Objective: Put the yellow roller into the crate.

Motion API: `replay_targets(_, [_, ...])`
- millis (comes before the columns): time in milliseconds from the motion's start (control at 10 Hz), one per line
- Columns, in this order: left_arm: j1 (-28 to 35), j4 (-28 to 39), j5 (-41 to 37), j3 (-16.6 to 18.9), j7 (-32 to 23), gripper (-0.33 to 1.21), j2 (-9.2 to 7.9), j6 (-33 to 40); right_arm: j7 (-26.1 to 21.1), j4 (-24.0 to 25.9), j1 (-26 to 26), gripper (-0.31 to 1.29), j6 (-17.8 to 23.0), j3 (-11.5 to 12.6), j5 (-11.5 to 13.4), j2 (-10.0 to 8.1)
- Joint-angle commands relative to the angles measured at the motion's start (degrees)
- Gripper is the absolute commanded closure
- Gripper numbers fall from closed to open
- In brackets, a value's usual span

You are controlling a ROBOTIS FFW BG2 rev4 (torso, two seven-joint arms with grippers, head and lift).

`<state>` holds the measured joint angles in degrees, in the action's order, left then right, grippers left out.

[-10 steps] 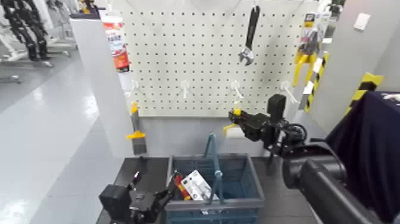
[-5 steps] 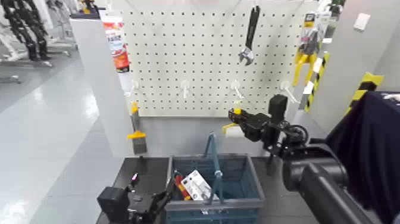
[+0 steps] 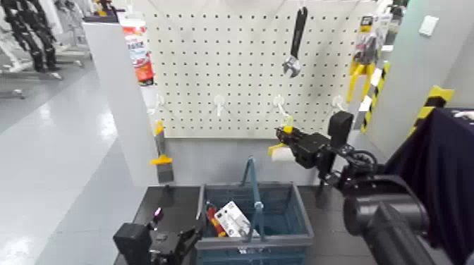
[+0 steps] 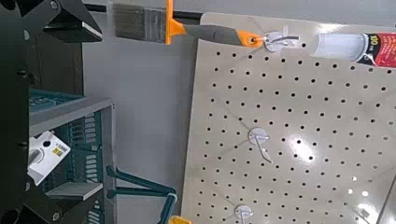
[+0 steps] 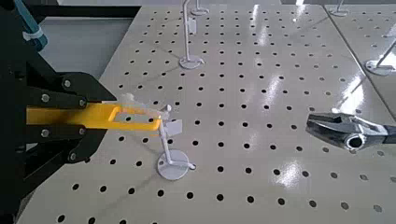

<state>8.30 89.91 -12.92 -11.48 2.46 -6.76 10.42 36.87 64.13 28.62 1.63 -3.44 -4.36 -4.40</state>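
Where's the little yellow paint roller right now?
In the head view, the paint roller is right of centre, in the robot's right hand, just below a white hook on the pegboard.

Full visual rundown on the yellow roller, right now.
The yellow roller has a yellow handle, its end near a white peg on the pegboard, and a short white cylindrical sleeve below. The shut right gripper grips the handle, which looks like smooth plastic. It hangs in front of the board's lower edge, above the crate.
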Motion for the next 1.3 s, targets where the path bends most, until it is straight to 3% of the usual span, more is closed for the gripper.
replay_targets(100, [0.1,0.0,0.0,0.1,0.0,0.17,0.00,-0.1,-0.4,5.6,-3.3,1.23,-2.4,0.7,-0.4,-0.26])
replay_targets(300, [0.2,0.0,0.0,0.2,0.0,0.17,0.08,-0.1,-0.4,9.2,-5.0,1.23,-4.1,1.4,-0.6,-0.17])
replay_targets(600, [0.4,0.1,0.0,0.4,-0.1,0.17,0.17,-0.2,-1.7,20.7,-9.8,1.23,-10.9,2.5,-0.5,-0.43])
replay_targets(900, [0.4,0.2,0.1,0.3,0.0,0.17,0.17,-0.5,-3.7,28.7,-15.2,1.23,-16.0,3.9,-3.6,-0.96])
replay_targets(1300, [0.3,0.3,0.0,0.3,0.0,0.17,0.17,-0.5,-4.0,26.3,-16.9,1.23,-16.5,4.1,-8.4,-0.69])
